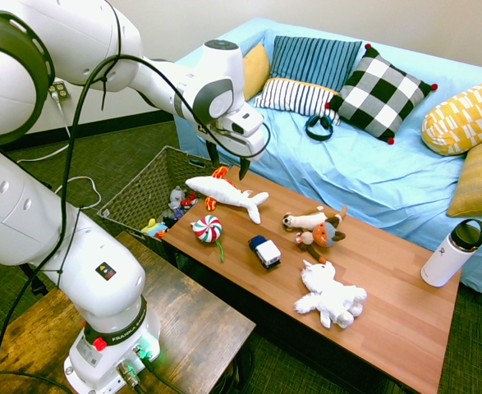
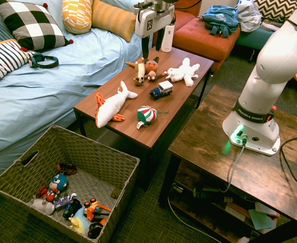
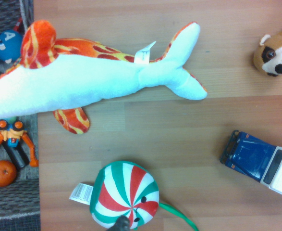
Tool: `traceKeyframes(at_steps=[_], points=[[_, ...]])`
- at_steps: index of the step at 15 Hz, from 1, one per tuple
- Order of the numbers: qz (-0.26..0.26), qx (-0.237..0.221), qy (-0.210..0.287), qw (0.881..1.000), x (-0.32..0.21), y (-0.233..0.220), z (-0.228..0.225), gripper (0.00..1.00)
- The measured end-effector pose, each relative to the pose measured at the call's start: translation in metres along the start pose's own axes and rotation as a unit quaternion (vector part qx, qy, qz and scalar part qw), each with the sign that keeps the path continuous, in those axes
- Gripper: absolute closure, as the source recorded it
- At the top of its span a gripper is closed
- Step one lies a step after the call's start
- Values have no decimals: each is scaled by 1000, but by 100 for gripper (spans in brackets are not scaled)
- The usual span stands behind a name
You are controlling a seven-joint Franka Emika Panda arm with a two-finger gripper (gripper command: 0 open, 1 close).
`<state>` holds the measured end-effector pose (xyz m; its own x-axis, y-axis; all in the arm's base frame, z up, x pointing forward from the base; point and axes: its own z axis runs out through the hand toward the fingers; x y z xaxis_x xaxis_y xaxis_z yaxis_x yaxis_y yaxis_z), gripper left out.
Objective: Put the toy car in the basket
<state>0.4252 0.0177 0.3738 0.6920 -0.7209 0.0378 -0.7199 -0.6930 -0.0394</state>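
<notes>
A long reddish-brown wooden desk stands before a sofa draped in pale blue cloth, heaped with a black-and-white checked cushion and yellow patterned cushions. Dark green carpet covers the floor; an orange upholstered ottoman sits beyond.

Lighting: bright, even, soft shadows; exterior views sharp with wide-angle edge bending, wrist view slightly soft

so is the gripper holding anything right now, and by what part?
Nothing is held. The gripper hangs open and empty above the red-green-and-white plush candy; the small blue-and-white toy car sits untouched on the wooden table.
</notes>
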Motion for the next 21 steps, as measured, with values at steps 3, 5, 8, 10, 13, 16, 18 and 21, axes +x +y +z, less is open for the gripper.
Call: traceKeyframes(at_steps=[3,5,8,10,13,16,18,21], points=[[-6,-4,-14,1000,4,2,7,0],[-33,-28,-48,998,12,12,29,0],[-77,-105,-85,988,42,38,93,0],[-113,-173,-75,976,73,52,132,0],[-156,-246,-80,953,114,66,173,0],[-183,-286,-134,931,132,54,213,0],[-202,-300,-152,920,134,42,237,0],[-218,-324,-172,904,129,32,264,0]])
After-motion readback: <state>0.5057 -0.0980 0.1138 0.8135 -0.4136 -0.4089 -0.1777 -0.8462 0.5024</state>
